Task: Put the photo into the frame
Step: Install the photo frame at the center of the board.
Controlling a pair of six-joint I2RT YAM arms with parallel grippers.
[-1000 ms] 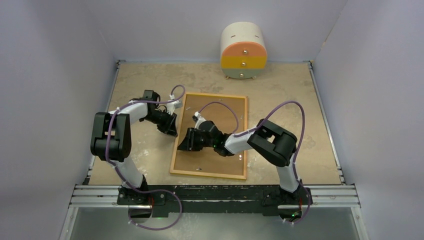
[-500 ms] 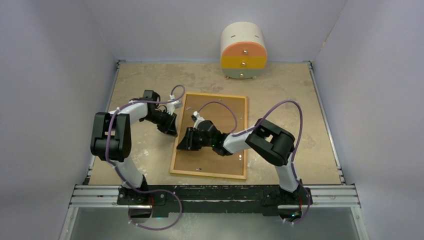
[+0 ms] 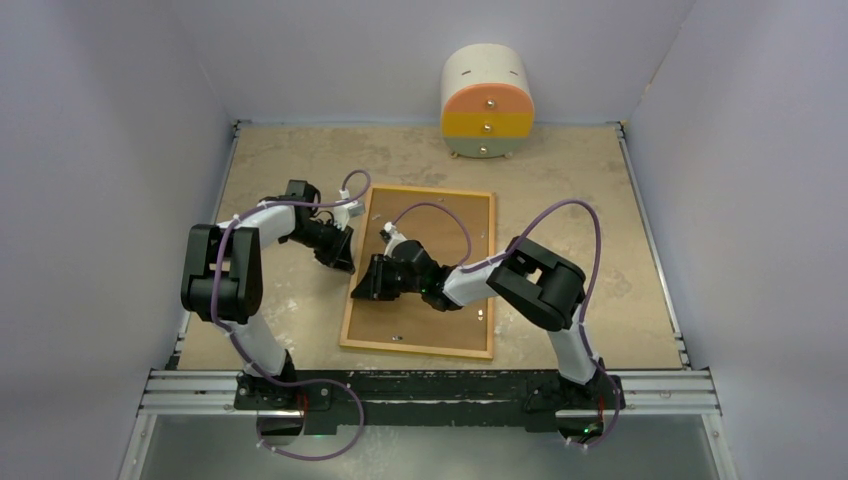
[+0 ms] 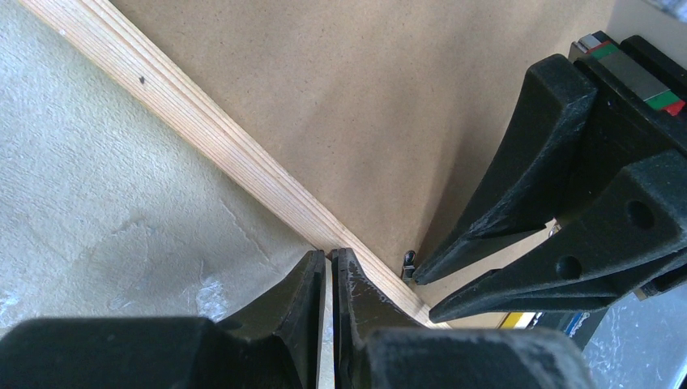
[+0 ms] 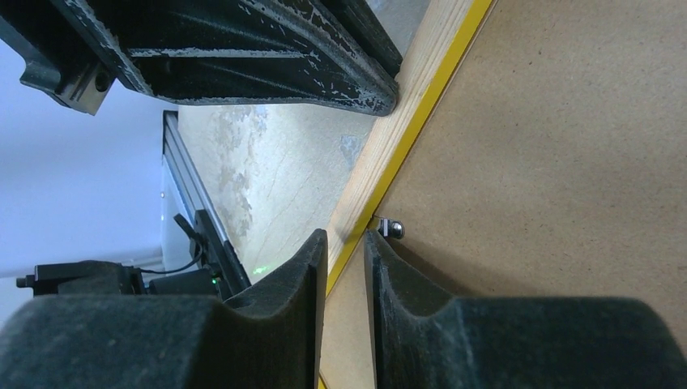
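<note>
Frame (image 4: pixel 202 130) back-up, both arms' jaws at its left edge

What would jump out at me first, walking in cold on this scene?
Probably the big picture frame lying face down in the middle, brown backing up, with the left gripper and right gripper meeting at its left edge. After that, the small drawer unit with orange and yellow drawers at the back.
</note>
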